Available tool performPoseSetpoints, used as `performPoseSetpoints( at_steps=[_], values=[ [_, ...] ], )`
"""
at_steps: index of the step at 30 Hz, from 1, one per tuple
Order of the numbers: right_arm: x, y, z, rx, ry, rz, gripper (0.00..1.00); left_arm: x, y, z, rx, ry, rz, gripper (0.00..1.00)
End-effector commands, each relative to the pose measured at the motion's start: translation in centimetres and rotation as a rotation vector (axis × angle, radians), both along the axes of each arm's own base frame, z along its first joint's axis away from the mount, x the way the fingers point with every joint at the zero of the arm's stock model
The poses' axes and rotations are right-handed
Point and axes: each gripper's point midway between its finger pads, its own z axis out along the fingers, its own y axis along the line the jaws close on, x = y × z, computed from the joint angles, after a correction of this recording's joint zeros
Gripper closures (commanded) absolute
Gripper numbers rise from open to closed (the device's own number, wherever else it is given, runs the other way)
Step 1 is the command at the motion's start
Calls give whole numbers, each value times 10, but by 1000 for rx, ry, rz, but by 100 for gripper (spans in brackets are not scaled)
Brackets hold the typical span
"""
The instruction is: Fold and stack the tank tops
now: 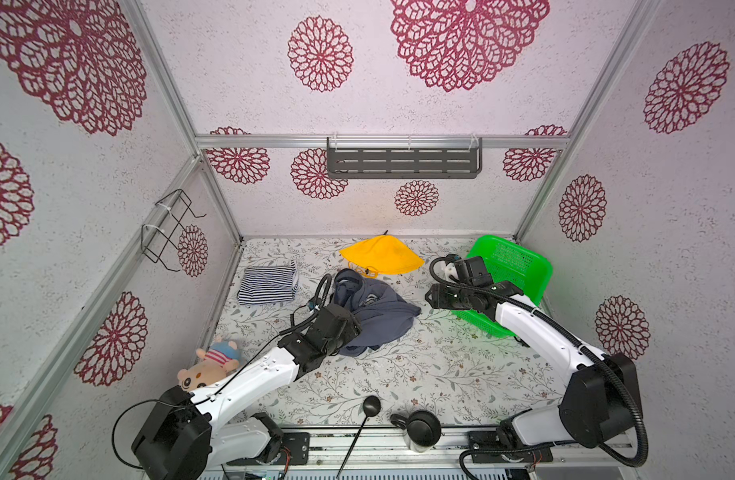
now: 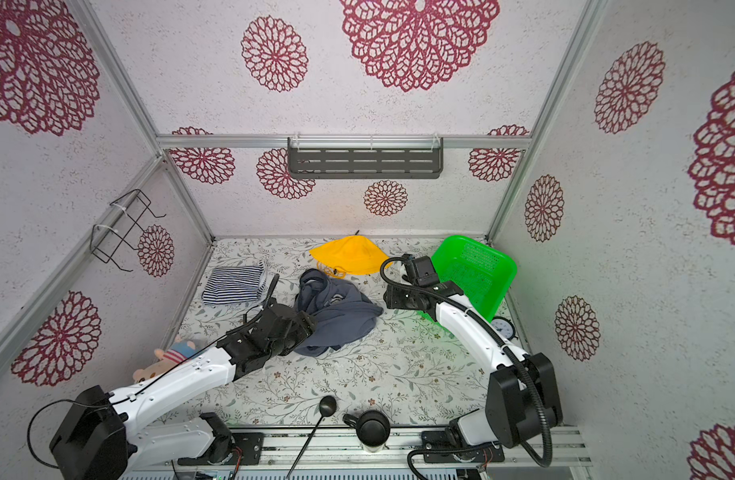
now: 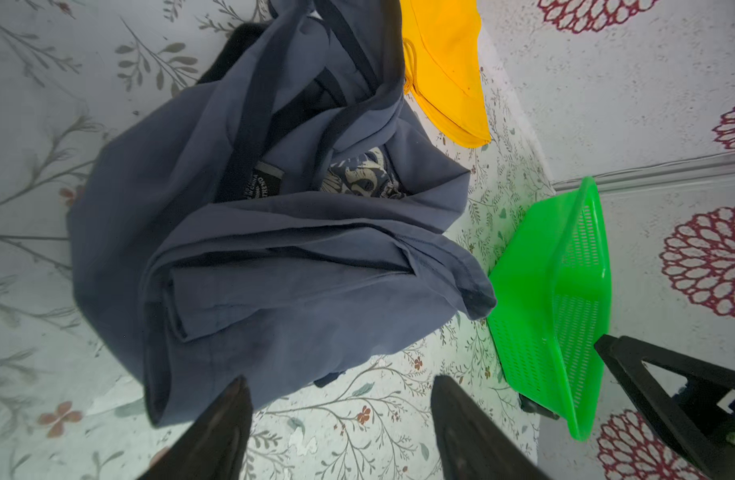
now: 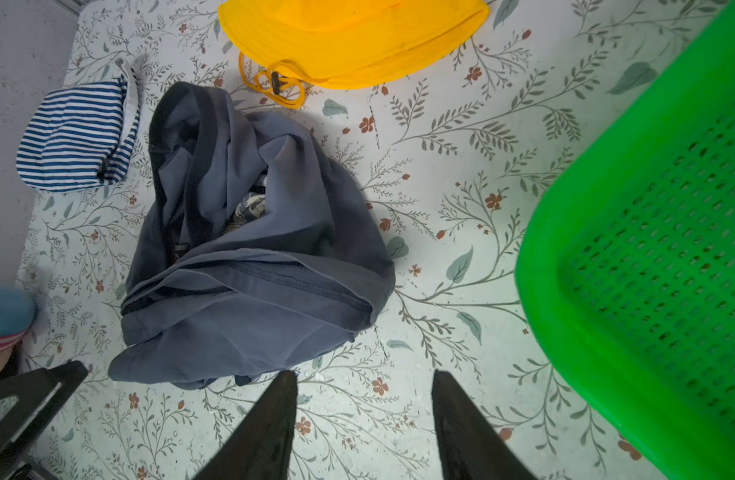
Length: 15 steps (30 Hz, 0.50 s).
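Closest in, the left gripper shows two tapered black fingers spread apart with nothing between them. One tip is at the hem of the single blue-grey tank top, but contact cannot be told. That top is a soft, crumpled matte heap with darker binding at its openings, one black label and a scrap of cream print showing in a fold. It lies just ahead of the left gripper, between it and the right gripper. The right gripper's two fingers are likewise apart and empty, over bare floral table and clear of the cloth.

One folded pile of navy-and-white striped tank tops lies beyond the left gripper, on the side away from the right one; how many it holds cannot be counted. One yellow cloth hat with a looped cord lies past the heap from both grippers. One glossy green perforated plastic basket stands upright, just beside the right gripper.

Behind both grippers are one plush toy, one black ladle, one black-lidded mug and one round alarm clock.
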Motion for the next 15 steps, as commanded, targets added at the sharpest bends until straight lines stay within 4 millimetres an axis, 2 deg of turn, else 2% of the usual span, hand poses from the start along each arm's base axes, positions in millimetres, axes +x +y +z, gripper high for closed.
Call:
performPoseSetpoints(
  at_steps=[1, 4, 11, 15],
  values=[
    [0, -5, 11, 11, -38, 12, 45, -14, 30, -16, 43, 48, 132, 27],
    [1, -7, 8, 17, -33, 10, 45, -19, 33, -28, 14, 60, 159, 26],
    [3, -3, 1, 40, -16, 16, 44, -9, 26, -40, 43, 69, 142, 24],
    [1, -4, 0, 39, -15, 13, 43, -4, 19, -50, 16, 77, 135, 32]
  ],
)
